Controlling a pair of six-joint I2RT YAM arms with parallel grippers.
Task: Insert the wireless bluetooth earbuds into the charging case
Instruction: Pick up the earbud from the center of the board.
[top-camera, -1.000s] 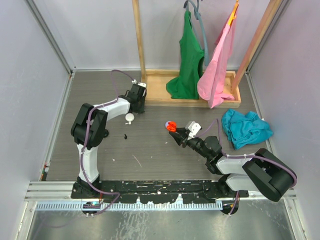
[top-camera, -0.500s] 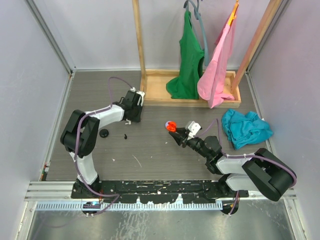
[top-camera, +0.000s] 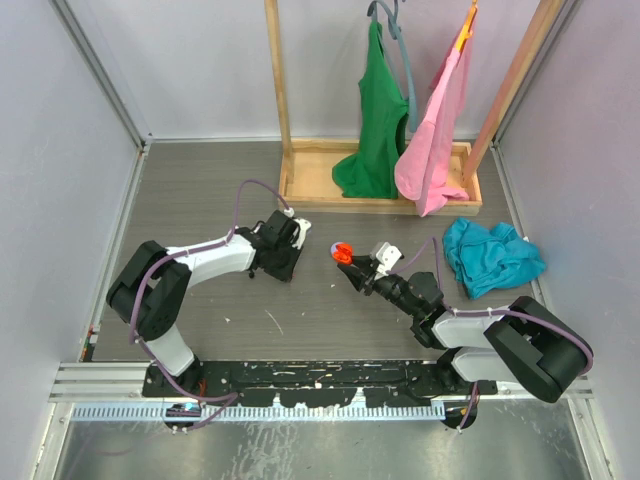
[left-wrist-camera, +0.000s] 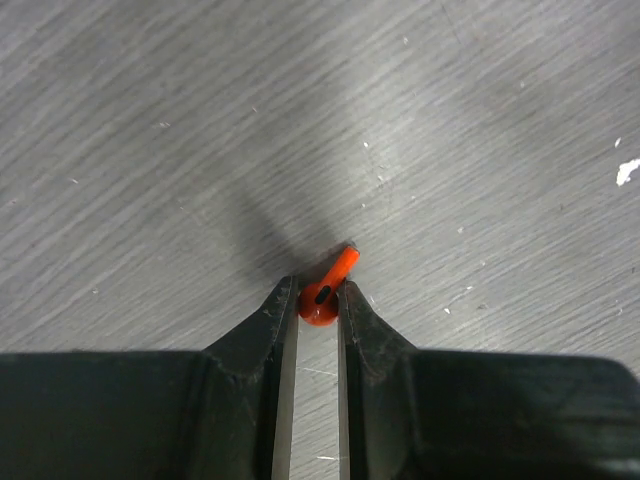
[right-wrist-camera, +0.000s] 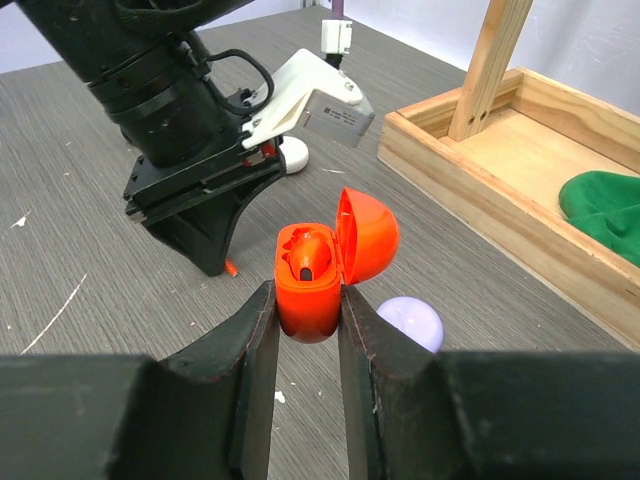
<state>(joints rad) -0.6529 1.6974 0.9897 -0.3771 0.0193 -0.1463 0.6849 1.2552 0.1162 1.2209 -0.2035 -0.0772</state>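
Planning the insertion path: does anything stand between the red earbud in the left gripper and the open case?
Nothing visible: only bare table lies between the earbud in the left gripper and the case in the right gripper.

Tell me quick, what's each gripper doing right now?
Left gripper: shut on a tiny orange-red stemmed plastic earbud.
Right gripper: shut on the open orange-red plastic charging case.

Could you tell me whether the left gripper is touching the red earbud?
Touching: the left wrist view shows the left gripper pinching the red earbud, no gap.
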